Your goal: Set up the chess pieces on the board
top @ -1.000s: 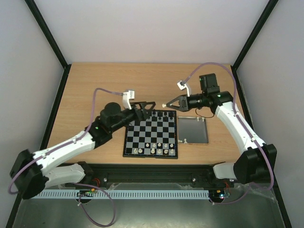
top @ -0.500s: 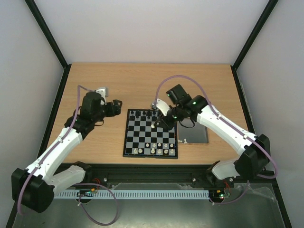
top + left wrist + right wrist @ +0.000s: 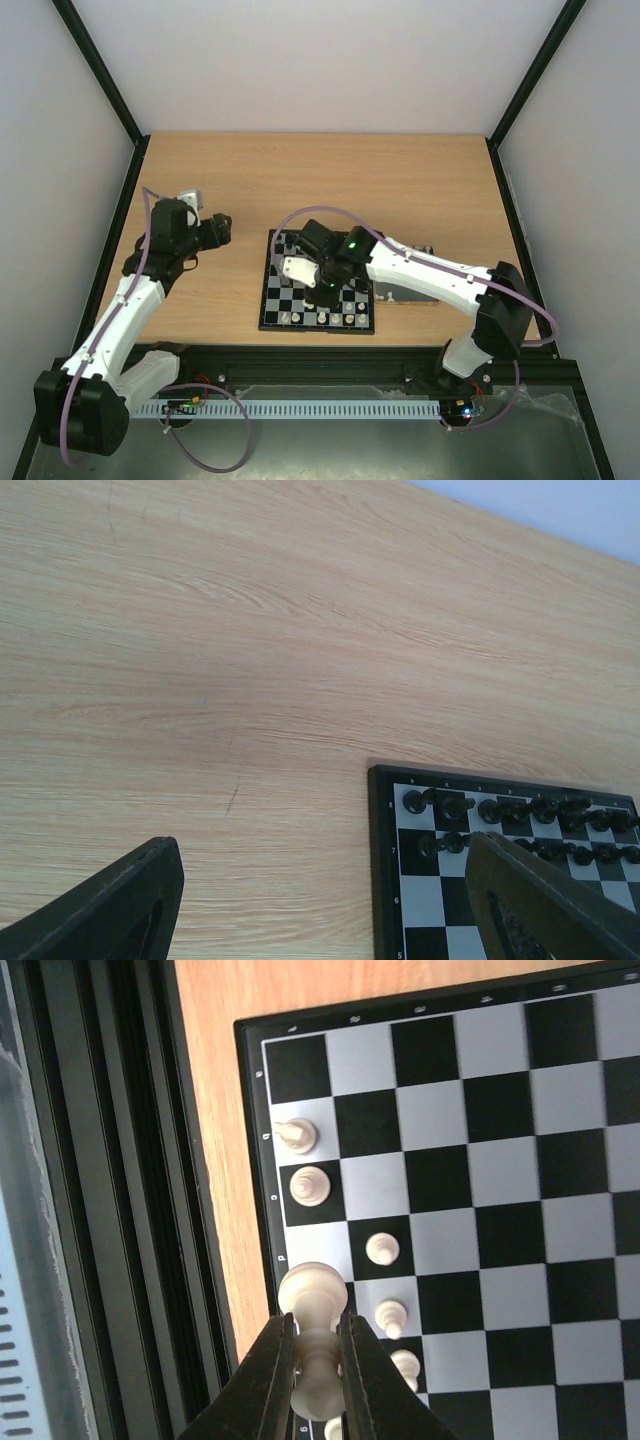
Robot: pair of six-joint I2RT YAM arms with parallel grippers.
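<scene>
From above we lose the middle of the board (image 3: 278, 305) under the right arm (image 3: 420, 272); black pieces (image 3: 290, 240) too small to name; left wrist view clips the board right and bottom; right wrist view, a cream piece (image 3: 333, 1428) below the held piece (image 3: 312, 1295) is cut by the bottom edge.

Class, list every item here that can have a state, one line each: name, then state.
left gripper: open, empty, over the bare table
right gripper: shut on a white piece
held white piece: upright between the fingers, over the board's near edge
board: partly set up
black pieces: standing in two rows on the far side
placed white pieces: standing, near rows incomplete
</scene>
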